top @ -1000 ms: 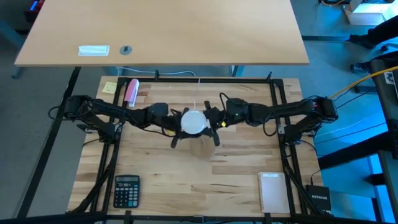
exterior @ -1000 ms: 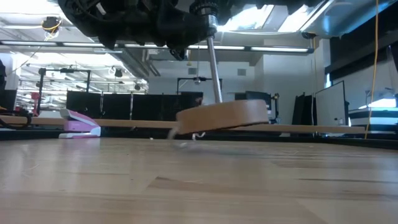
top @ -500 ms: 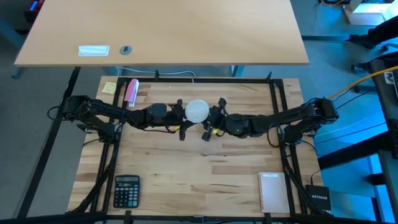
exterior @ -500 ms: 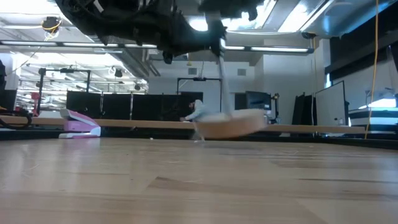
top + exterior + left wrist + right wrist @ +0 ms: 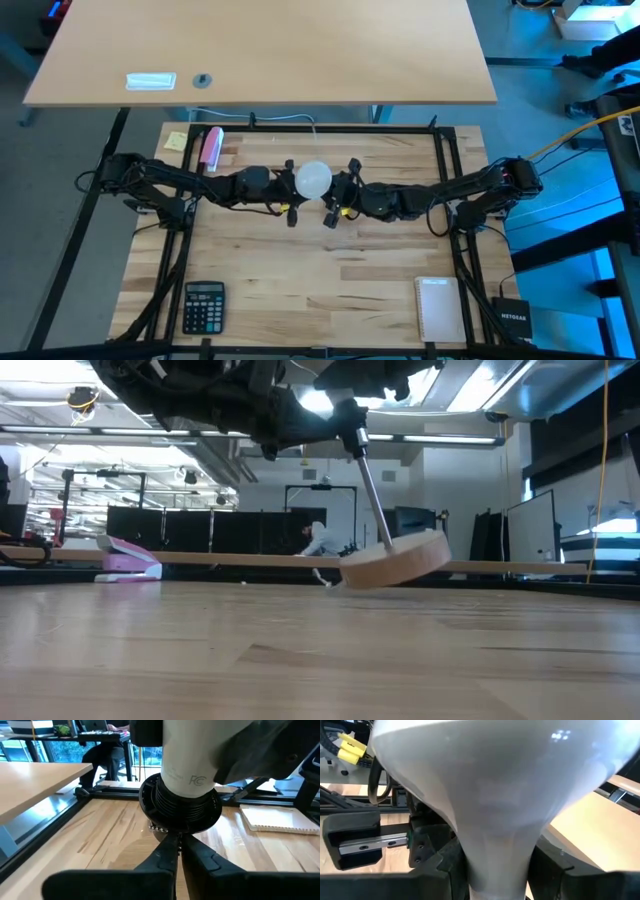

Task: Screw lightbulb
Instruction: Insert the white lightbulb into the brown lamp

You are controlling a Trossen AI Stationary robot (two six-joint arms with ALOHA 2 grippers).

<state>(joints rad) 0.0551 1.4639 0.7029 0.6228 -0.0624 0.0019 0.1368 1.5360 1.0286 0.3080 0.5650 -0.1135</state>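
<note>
**Bulb seated in socket, base disc tipped off the table**

Landmark = the lightbulb (image 5: 313,179), white globe at mid-table, btwn the two grippers.

Right gripper (image 5: 337,200) sits just to the robot's-right of the lightbulb and grips its tapered neck: right wrist view shows the dark fingers (image 5: 442,865) pressed on both sides of the narrow white neck (image 5: 495,855), jaws narrow, closed on the bulb. Left gripper (image 5: 291,196) is just on the other side of the lightbulb; left wrist view shows its two fingers (image 5: 165,857) pinched together w/ nothing obvious btwn them, tips right below the black socket (image 5: 180,810). So left = fully closed, apparently empty, or at most nipping a thin stem I can't make out.

Bulb's pale base (image 5: 192,757) is already down inside the ribbed black socket. Below it, low view shows a thin metal post (image 5: 372,500) running down to the round wooden disc (image 5: 395,563), which is tilted, one edge lifted off the wood table (image 5: 320,650). Whole lamp seems to hang from the grip.

Step, as I read it: threading stage, bulb entered, not clear how far in. Can't tell if threads are snug.

Next move prob needs: socket/post held firm by left gripper so it can't spin, disc set flat again, then right gripper twists the bulb about its own axis w/ light squeeze. Risk: tilted lamp = cross-threading or bulb slipping.

Well away from the lightbulb: pink stapler (image 5: 211,147), calculator (image 5: 203,306), notepad (image 5: 440,309).
</note>
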